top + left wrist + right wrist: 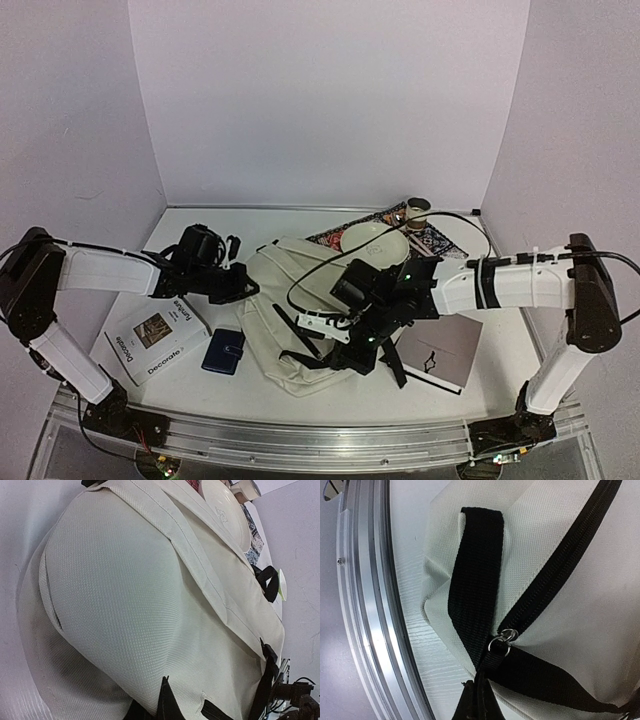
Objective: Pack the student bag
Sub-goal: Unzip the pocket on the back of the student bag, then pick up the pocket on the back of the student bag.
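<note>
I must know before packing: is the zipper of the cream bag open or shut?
Shut where visible: in the right wrist view the zipper runs closed up to its slider. The rest cannot be told.

White tubular links [105,268], black joints [590,290], black left tool [242,286], black right tool [362,352], black cable [325,265], green lights [409,272]

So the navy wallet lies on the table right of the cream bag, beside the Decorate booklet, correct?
No. The top view shows the wallet left of the bag, not right of it. It does lie beside the Decorate booklet.
</note>
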Robot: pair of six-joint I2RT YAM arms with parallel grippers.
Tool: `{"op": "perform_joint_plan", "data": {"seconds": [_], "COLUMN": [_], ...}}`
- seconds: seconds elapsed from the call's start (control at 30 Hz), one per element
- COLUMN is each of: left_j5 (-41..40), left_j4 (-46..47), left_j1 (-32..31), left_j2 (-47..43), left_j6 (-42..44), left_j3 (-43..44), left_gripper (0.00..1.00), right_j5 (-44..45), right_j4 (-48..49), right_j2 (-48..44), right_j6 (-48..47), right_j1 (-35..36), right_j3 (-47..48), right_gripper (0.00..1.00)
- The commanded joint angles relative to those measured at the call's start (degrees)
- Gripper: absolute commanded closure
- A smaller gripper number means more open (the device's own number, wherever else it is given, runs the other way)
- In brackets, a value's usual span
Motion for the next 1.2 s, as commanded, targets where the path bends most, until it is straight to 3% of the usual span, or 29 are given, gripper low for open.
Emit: {"op": "perform_joint_plan", "data": {"seconds": [0.0,0.07,0.23,0.43,0.6,0.73,1.17], "left_j5": [-2.63,-1.26,-0.42,-1.14,-1.06,-0.54,-1.53], "left_j4": [6.20,6.49,6.33,1.92,-1.17,-3.73,-4.25], "left_j1": [1.79,1.75,1.71,1.75,1.46,0.24,-5.75], "left_j2": [0.99,0.56,-2.88,-6.82,-11.27,-13.51,-11.37], "left_j6": [2.71,3.08,3.89,5.35,4.51,2.94,-0.59], "left_j3": [3.49,3.21,1.11,-1.56,-4.03,-5.90,-9.07], "left_gripper": [1.00,0.97,0.72,0.44,0.29,0.24,0.22], "right_j5": [-1.51,0.01,3.61,9.08,17.23,22.33,26.47], "right_j4": [-6.42,-6.11,-6.13,-5.76,-3.19,-1.62,3.44], "right_j2": [0.33,1.32,1.64,2.02,4.49,7.61,17.61], "right_j6": [3.24,3.94,5.41,8.36,14.02,18.07,22.19], "right_j1": [1.29,1.28,1.28,1.28,1.28,1.32,1.28], "right_j3": [0.68,2.66,7.19,12.15,14.52,16.77,22.70], "right_gripper": [1.00,1.00,0.78,0.59,0.46,0.37,0.27]}}
